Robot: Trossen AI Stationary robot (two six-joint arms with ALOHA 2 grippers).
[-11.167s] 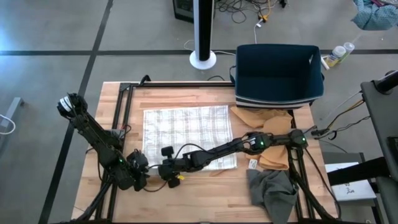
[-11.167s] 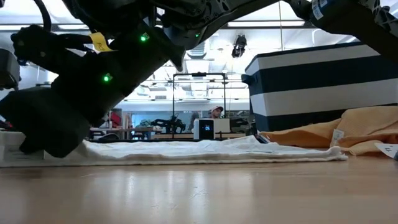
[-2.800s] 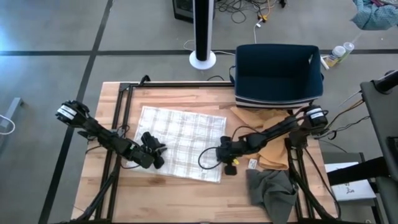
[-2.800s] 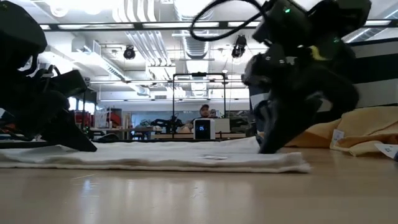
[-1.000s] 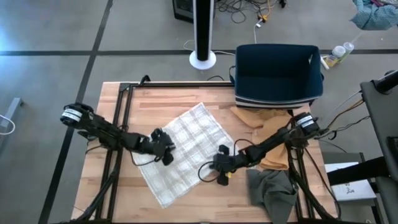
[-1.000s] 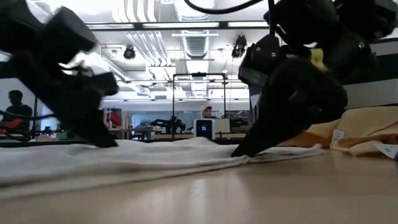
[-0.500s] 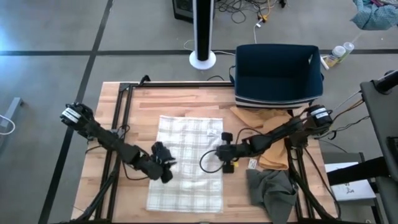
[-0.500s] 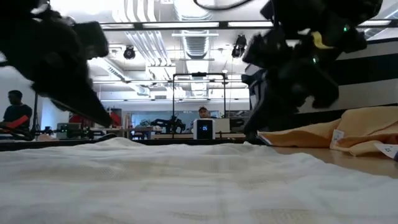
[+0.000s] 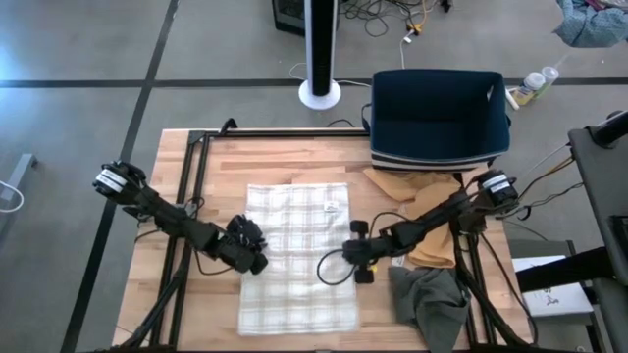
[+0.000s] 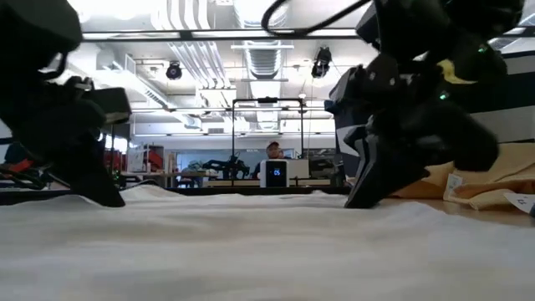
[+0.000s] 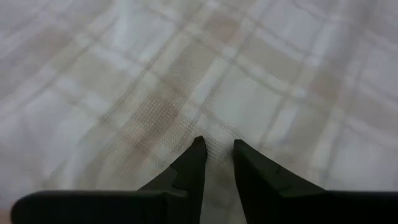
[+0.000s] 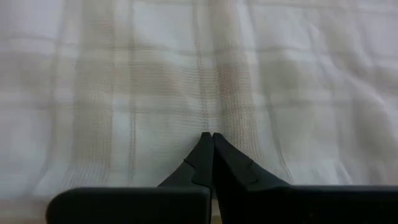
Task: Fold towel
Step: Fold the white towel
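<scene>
The left arm reaches in from the bench's left edge, stretched low and slanting toward the middle. Its left end effector (image 9: 249, 257) points down at the bench surface, fingers (image 11: 194, 163) a narrow gap apart — tips not touching each other. The right arm extends from the right side, bent at the elbow and lying low. Its right end effector (image 9: 359, 263) also sits low at the bench, its two fingers (image 12: 205, 155) pressed fully together — no gap between the tips.
</scene>
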